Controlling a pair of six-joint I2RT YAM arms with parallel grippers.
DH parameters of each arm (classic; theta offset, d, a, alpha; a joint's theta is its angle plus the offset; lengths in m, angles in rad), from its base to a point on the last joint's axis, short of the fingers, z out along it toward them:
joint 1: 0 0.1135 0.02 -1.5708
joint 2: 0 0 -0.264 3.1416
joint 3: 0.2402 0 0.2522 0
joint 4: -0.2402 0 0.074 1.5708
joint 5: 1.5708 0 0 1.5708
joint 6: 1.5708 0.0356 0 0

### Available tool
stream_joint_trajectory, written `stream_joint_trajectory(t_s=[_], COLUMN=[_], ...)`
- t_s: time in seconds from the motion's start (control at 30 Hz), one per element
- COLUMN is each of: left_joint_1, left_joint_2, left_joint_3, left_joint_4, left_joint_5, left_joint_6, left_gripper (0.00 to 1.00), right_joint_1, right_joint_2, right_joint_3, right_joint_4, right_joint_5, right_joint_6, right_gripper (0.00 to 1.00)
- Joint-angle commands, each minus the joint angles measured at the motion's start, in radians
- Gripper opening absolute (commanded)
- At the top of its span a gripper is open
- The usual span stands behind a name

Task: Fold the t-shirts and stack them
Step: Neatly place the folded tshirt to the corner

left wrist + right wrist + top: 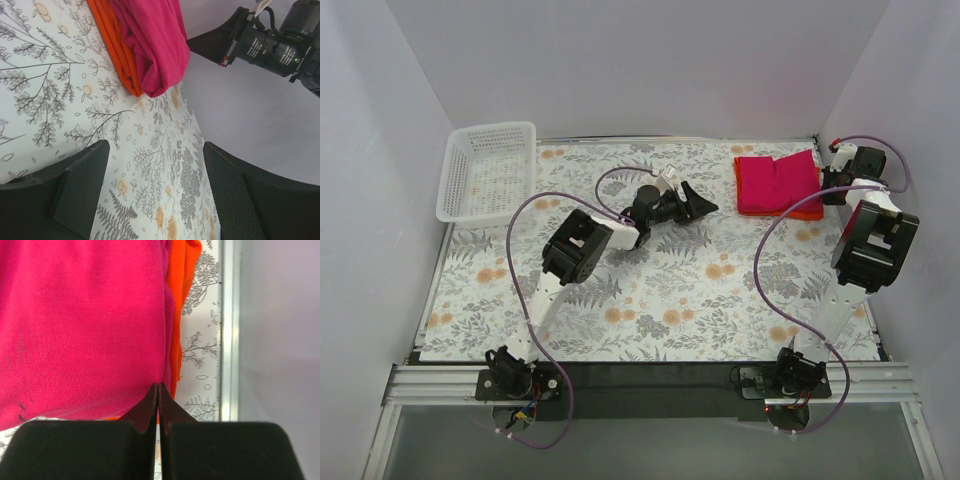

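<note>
Left end effector (698,205) hangs mid-worktop (650,300), fingers wide apart. Right end effector (158,390) is pinched together, empty, at the edge of the pink t-shirt (775,182), which lies folded on the orange t-shirt (112,40), far right corner.

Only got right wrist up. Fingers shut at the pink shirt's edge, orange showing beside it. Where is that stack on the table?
Observer: Far right corner of the table. In the top view the pink shirt lies folded on the orange shirt, which peeks out along the near edge.
Operator: Left arm clear of it?
Observer: Yes. The left gripper is mid-table, pointed toward the shirts but apart from them.
Operator: Holding anything?
Observer: No. The left wrist view shows its fingers spread wide, with only bare table between them.
</note>
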Motion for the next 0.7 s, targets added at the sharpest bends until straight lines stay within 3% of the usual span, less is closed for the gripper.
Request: stream_joint_trajectory(t_s=[0.0,0.1,0.23,0.27,0.5,0.67], left_joint_1=[0.022,0.038,0.055,0.059,0.075,0.084], left_joint_2=[-0.128,-0.192,-0.289,-0.309,-0.539,-0.753], left_joint_3=[-0.072,-0.141,-0.212,-0.224,-0.380,-0.525], left_joint_4=[-0.033,-0.029,-0.036,-0.039,-0.170,-0.233], left_joint_5=[-0.019,-0.013,0.016,0.027,0.026,-0.006], left_joint_6=[0.074,0.126,0.213,0.235,0.448,0.533], left_gripper=[0.70,0.70,0.70,0.70,0.71,0.72], right_joint_1=[-0.016,-0.015,-0.010,-0.006,0.094,0.218], right_joint_2=[-0.054,-0.060,-0.141,-0.158,-0.216,-0.065], right_joint_3=[-0.006,-0.015,-0.066,-0.074,-0.046,0.150], right_joint_4=[0.050,0.050,0.060,0.066,0.054,-0.079], right_joint_5=[0.071,0.085,0.039,0.025,-0.062,-0.203], right_joint_6=[-0.049,-0.075,-0.129,-0.138,-0.193,-0.148], right_gripper=[0.01,0.07,0.40,0.43,0.49,0.50])
